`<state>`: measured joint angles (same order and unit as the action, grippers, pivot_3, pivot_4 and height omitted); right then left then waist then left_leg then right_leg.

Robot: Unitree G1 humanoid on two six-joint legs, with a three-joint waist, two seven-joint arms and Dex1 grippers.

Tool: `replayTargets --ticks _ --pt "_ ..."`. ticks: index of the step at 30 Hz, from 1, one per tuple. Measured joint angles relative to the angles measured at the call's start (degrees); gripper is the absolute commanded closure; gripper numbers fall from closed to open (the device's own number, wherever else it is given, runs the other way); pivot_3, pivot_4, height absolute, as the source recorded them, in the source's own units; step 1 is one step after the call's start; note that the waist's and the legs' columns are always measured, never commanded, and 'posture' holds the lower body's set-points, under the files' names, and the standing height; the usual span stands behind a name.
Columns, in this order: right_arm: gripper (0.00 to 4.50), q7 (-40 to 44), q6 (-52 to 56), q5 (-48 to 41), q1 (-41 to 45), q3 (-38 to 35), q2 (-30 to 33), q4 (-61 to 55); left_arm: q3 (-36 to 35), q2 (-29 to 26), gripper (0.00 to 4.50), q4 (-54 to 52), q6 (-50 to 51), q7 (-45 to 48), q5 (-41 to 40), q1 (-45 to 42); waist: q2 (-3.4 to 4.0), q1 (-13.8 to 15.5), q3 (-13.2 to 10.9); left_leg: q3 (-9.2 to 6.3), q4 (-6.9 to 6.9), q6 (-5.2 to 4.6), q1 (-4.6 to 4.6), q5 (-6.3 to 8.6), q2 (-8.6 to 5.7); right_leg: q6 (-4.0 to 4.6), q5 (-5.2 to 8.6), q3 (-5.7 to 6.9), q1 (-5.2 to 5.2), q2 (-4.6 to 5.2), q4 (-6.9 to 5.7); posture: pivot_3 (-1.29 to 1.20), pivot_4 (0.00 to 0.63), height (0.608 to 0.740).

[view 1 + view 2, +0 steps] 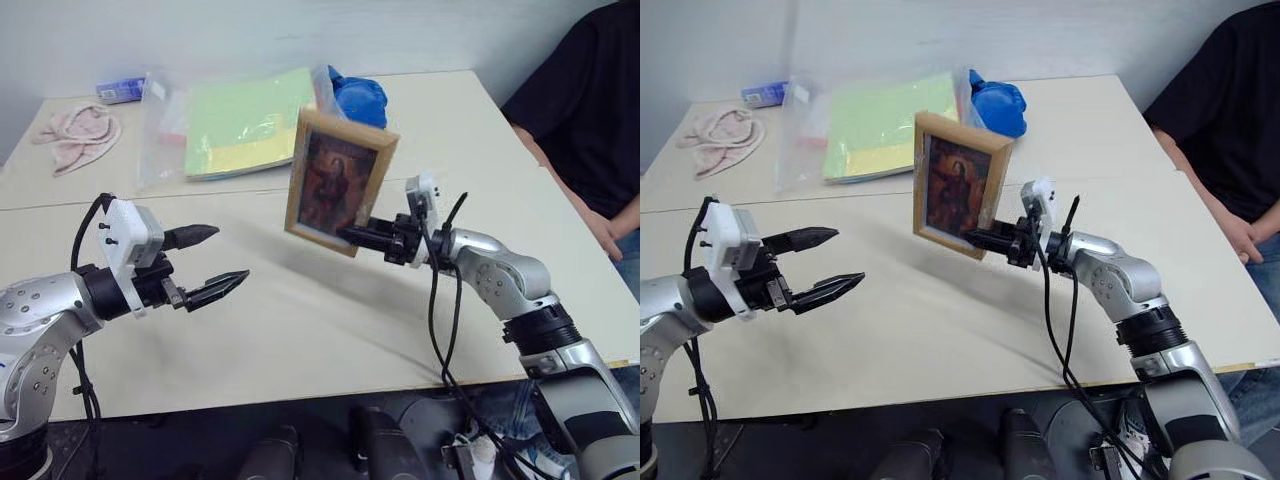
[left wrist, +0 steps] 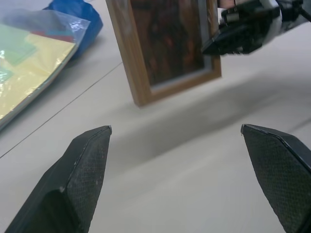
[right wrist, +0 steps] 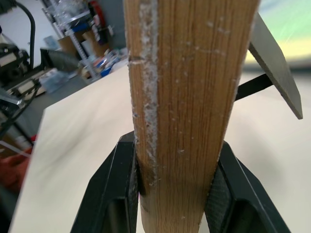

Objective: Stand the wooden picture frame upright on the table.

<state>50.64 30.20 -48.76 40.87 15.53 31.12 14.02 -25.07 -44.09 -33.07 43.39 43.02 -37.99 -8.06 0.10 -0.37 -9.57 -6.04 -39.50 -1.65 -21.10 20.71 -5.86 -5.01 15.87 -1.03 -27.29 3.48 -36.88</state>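
Unlabelled wooden picture frame (image 1: 338, 182) in right tool (image 1: 352, 236), left tool (image 1: 218, 263) agape

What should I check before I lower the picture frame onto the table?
1. Right gripper clamped on the wooden picture frame: ok, fingers pinch its edge.
2. Left gripper clear of the frame: ok, open and apart.
3. Frame touching the table: not ok, held in the air, tilted.
4. Fold-out stand opened: ok, it sticks out behind.
5. Landing spot under the frame: ok, bare tabletop; the clear bag lies farther back.
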Motion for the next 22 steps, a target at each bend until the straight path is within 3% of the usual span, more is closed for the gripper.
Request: replayTargets --ticks 6,13,15,22 --pt "3.25 6.1 -4.22 10.15 -2.85 0.35 -3.46 4.7 1.65 0.39 0.0 1.17 -0.75 -1.21 -0.07 -0.41 0.0 0.26 0.01 0.06 -0.28 -0.04 -0.01 0.06 -0.06 -0.05 -0.03 -0.02 0.02 0.02 -0.07 0.0 0.15 0.74" --pt "0.9 10.04 -4.67 16.11 -4.69 -0.69 -3.68 5.03 2.95 0.09 0.0 2.83 -0.95 -1.31 -0.42 -0.97 -0.01 0.23 0.01 0.05 -0.31 -0.03 -0.04 0.08 -0.05 -0.05 -0.03 -0.01 0.0 0.02 -0.1 0.0 0.15 0.74" --pt "0.28 11.5 -4.13 17.31 -4.91 -1.07 -0.17 2.95 3.1 -0.5 0.0 3.58 -0.92 -0.56 -0.87 -1.3 -0.01 0.43 0.01 0.04 -0.35 -0.03 -0.08 0.09 -0.07 -0.05 -0.03 0.01 -0.02 0.04 -0.08 0.0 0.15 0.74" --pt "0.28 23.21 5.36 11.24 -3.72 -14.32 18.06 -4.42 3.09 -3.48 0.0 7.6 -1.0 2.19 -1.19 -2.64 -0.02 0.84 0.01 0.04 -0.36 -0.02 -0.06 0.15 -0.01 -0.04 -0.02 0.01 0.02 -0.01 -0.01 0.0 0.15 0.74"
